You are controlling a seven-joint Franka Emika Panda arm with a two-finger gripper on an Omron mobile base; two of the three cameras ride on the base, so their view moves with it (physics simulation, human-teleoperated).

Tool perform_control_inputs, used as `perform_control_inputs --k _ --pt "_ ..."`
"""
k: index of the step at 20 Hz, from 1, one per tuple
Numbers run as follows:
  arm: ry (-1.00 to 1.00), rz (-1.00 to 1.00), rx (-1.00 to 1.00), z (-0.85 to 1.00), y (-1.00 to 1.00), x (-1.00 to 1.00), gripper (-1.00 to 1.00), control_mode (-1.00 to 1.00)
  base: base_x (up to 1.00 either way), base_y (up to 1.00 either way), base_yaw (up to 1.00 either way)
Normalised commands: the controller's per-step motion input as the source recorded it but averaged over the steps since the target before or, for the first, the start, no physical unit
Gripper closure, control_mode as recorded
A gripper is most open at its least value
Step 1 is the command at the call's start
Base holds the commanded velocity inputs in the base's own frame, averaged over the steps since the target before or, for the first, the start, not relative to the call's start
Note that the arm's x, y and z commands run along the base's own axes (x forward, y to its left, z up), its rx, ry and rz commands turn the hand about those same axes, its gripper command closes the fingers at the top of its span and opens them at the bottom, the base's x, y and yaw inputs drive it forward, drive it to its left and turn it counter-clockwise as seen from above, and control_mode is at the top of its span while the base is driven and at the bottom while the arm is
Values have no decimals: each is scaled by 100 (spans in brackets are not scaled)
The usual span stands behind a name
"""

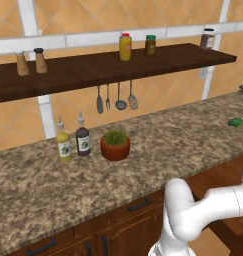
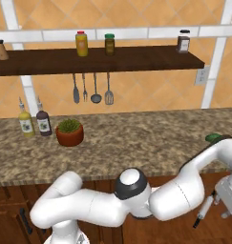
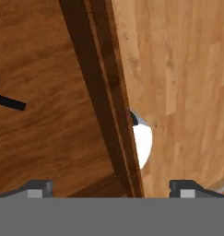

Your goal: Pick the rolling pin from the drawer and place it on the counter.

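While the arm bends low to the right, below the edge of the tabletop (image 1: 143, 170), the tool (image 3: 111, 189) hangs over the open drawer (image 3: 178, 69) with its two tips spread wide and nothing between them. This looks like the reach-in step, with the grasp not yet made.

The hand view looks straight down on the drawer's dark side wall, which runs right through the gap between the tips. Pale plank flooring lies to one side of it. On the other side is reddish cabinet wood with a black handle (image 3: 9, 102). Tucked against the wall, on the pale side, a white rounded shape with a darker tip peeks out. That is most likely the arm's base (image 3: 143, 138), half hidden by the wall, with the rolling pin on the other side. In the right base view a pale rod with a dark end sits just left of the tool, probably the same pin.

The next move calls for a sideways shift, so that the tips sit on the pin's side of the wall. They can then straddle its body, drop and close. The wall is the hazard, because a finger could catch on it.

Up top, the tabletop has open granite between the potted plant (image 1: 115, 145) and the small green thing (image 1: 236, 122) far right, which looks a fair landing spot.
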Motion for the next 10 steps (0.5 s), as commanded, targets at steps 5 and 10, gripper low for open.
perform_control_inputs --k 5,10 --pt "-8 17 -13 -70 61 83 -100 -100 0 0 0" --pt "-25 22 -17 -85 73 49 -100 -100 0 0 0"
